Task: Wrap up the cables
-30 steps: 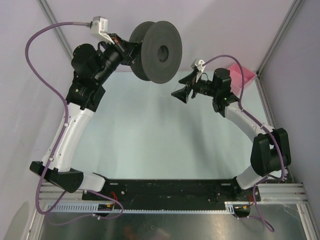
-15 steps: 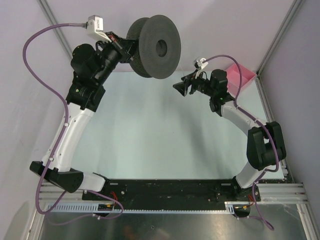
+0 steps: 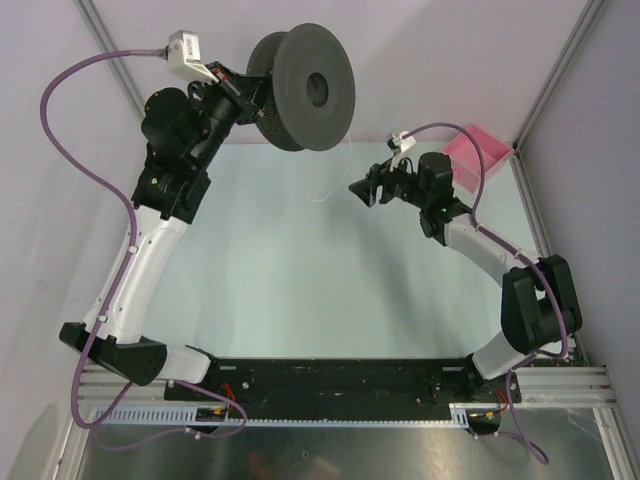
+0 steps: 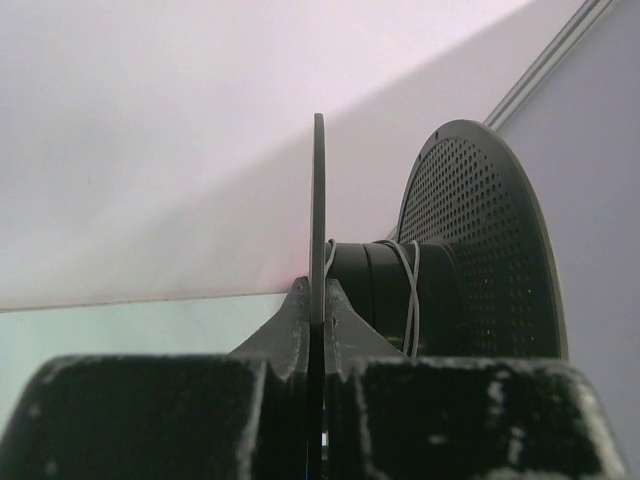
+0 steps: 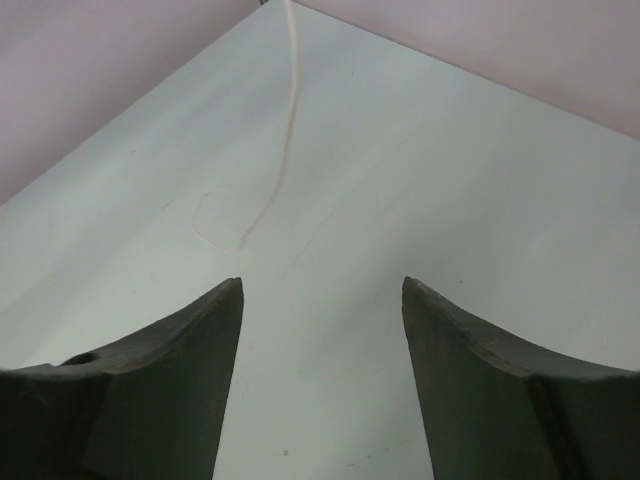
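Pale green tabletop point(image 3: 300, 280) and lilac walls frame my workspace. Through the left wrist camera I see the left gripper point(image 4: 318, 300) pinched tight on the near flange of the dark grey spool point(image 4: 480, 250). That thin disc runs edge-on straight up between the two fingers. The spool is held clear of the table with its axis roughly level, and its perforated far flange faces away from the gripper. A few turns of whitish wire point(image 4: 411, 285) cross each other on the spool's core, close to the far flange.

The right gripper point(image 5: 322, 300) sits to the right of the spool and nearer the arm bases. Its fingers are spread with bare table showing between them, and they hold nothing. Through its camera the wire comes down from the spool side and curls into a small loop in the air above the table ahead of the fingertips, apart from both. From overhead the strand under the spool is barely visible to me.

A pink bin point(image 3: 478, 152) lies farther right of the spool. A purple cable point(image 3: 60, 120) arcs well left of the spool.
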Motion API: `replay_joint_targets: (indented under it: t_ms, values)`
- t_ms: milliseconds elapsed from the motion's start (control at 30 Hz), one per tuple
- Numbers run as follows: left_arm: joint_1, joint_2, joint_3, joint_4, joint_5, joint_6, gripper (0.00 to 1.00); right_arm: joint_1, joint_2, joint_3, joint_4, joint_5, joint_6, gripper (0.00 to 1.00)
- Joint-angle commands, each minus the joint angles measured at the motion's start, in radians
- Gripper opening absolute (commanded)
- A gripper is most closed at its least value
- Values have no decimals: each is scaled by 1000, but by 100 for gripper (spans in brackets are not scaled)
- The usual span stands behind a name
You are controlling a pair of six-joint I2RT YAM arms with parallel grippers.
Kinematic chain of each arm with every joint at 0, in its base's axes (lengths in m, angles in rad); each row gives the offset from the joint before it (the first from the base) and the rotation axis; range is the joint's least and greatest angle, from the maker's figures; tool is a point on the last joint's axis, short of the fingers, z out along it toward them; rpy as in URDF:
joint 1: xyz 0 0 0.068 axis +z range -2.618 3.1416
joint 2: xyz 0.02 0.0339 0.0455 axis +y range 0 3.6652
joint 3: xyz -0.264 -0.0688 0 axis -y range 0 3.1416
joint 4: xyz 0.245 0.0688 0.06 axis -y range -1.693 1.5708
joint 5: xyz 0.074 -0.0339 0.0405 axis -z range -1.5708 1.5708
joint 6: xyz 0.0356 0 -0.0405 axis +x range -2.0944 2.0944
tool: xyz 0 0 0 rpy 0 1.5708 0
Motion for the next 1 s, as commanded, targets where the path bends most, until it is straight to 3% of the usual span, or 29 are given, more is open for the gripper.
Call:
replay_joint_targets:
  t_ms: [0,100,233,500,733,800,900,967]
  values:
    - [4,-58,-1,116,-42,-42,0,36,-28,-3,32,72,94,75]
    - [4,-66,-13,116,-44,-45,0,62,-19,-3,72,96,181,86]
    - [4,-75,-24,115,-68,-52,0,88,-4,-3,115,130,196,89]
    - [5,-67,5,114,-58,-118,0,159,93,51,121,541,92,67]
    - [6,-59,4,114,-66,-142,0,185,174,75,179,637,57,57]
    - [6,-60,5,114,-73,-141,0,185,190,77,181,635,61,46]
    - [10,-60,3,114,-102,-126,0,184,203,76,160,594,60,15]
    - [22,-54,4,110,-133,-127,0,183,199,77,111,539,41,4]
